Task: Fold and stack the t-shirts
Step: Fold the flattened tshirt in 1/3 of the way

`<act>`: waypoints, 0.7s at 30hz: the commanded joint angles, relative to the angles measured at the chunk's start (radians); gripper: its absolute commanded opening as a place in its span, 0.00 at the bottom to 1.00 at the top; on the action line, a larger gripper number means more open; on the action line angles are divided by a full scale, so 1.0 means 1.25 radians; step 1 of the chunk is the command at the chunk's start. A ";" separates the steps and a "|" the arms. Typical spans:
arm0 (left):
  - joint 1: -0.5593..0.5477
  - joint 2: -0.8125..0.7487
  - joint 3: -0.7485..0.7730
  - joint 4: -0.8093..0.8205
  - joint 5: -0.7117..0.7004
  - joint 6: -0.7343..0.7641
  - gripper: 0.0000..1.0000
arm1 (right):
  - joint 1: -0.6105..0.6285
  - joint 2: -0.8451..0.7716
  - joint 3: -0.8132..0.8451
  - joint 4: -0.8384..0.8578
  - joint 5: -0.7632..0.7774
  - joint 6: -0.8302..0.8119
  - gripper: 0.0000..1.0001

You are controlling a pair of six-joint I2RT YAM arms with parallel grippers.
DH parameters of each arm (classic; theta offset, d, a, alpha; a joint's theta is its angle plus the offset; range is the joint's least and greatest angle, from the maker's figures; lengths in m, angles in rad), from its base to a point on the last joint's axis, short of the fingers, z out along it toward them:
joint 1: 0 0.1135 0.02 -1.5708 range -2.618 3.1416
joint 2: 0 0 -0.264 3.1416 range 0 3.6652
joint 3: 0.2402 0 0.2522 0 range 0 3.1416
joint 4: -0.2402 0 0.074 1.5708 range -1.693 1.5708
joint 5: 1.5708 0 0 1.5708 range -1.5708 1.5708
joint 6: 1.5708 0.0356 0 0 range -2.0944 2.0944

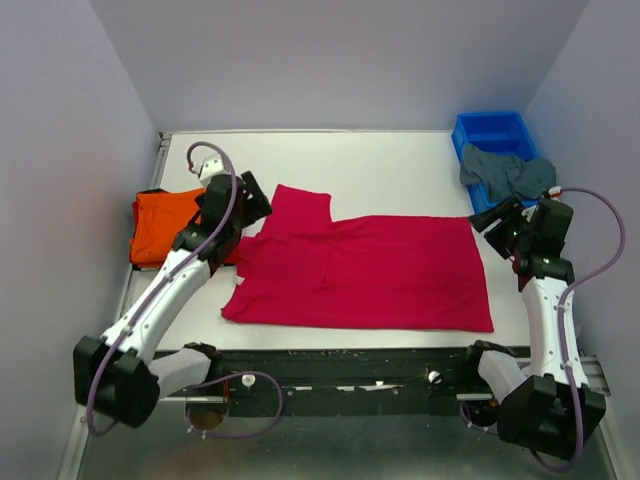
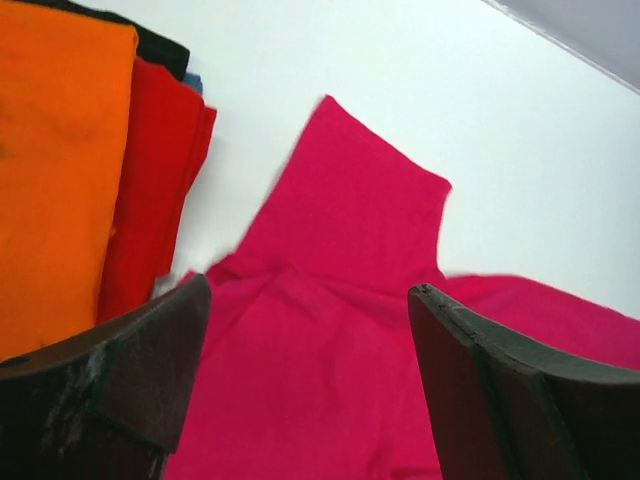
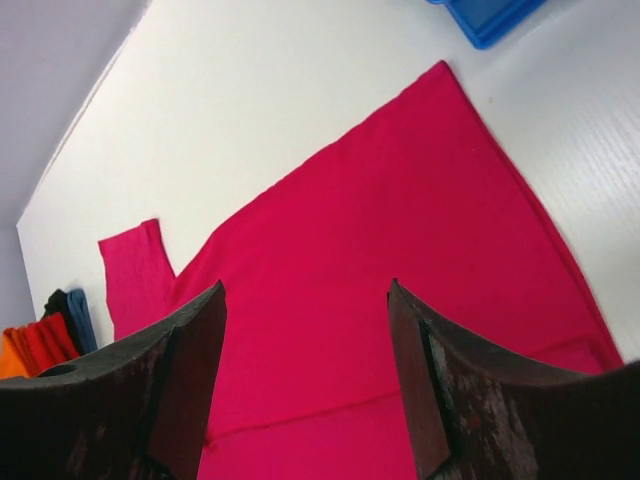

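Across the white table (image 1: 380, 170), which fills the floor of a bare booth with pale lilac-grey walls (image 1: 350, 60) on three sides, the crimson-pink t-shirt (image 1: 370, 270) lies spread flat in the middle, its hem toward the right and one short sleeve pointing to the far side. At the table's left edge sits a folded stack with the orange t-shirt (image 1: 160, 225) on top; the left wrist view shows the red t-shirt (image 2: 150, 190) folded beneath it, with thin edges of a black layer (image 2: 150, 40) and a blue layer (image 2: 192, 82) showing lower down. In the far right corner stands a blue bin (image 1: 490, 130), and the grey-teal t-shirt (image 1: 505, 173) is draped, crumpled, over its near rim. A black rail (image 1: 350, 365) runs along the near edge between the arm bases. The left gripper (image 1: 250, 205) hangs over the sleeve end of the crimson-pink shirt, just beside the stack, fingers spread wide with nothing between them. The right gripper (image 1: 492, 220) is at the shirt's far right corner, near the bin, its fingers likewise parted and empty. Neither touches the cloth.
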 commanded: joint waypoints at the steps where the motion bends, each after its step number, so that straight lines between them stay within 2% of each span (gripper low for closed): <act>1: 0.042 0.160 0.034 0.166 0.027 0.027 0.91 | 0.045 0.018 0.015 0.084 -0.013 -0.010 0.72; 3: 0.052 0.266 0.062 0.230 0.014 0.035 0.85 | 0.078 0.026 0.026 0.092 0.003 -0.015 0.72; 5: 0.069 0.371 0.138 0.230 0.025 0.043 0.83 | 0.109 0.038 0.041 0.089 0.031 -0.027 0.72; 10: 0.097 0.572 0.303 0.185 0.094 0.084 0.84 | 0.121 0.068 0.048 0.105 0.041 -0.055 0.72; 14: 0.118 0.678 0.390 0.168 0.138 0.098 0.83 | 0.121 0.077 0.020 0.150 0.023 -0.050 0.72; 17: 0.130 0.736 0.445 0.146 0.180 0.095 0.75 | 0.121 0.089 0.011 0.169 0.009 -0.045 0.72; 21: 0.132 0.800 0.493 0.120 0.219 0.093 0.72 | 0.121 0.111 -0.002 0.198 0.003 -0.039 0.72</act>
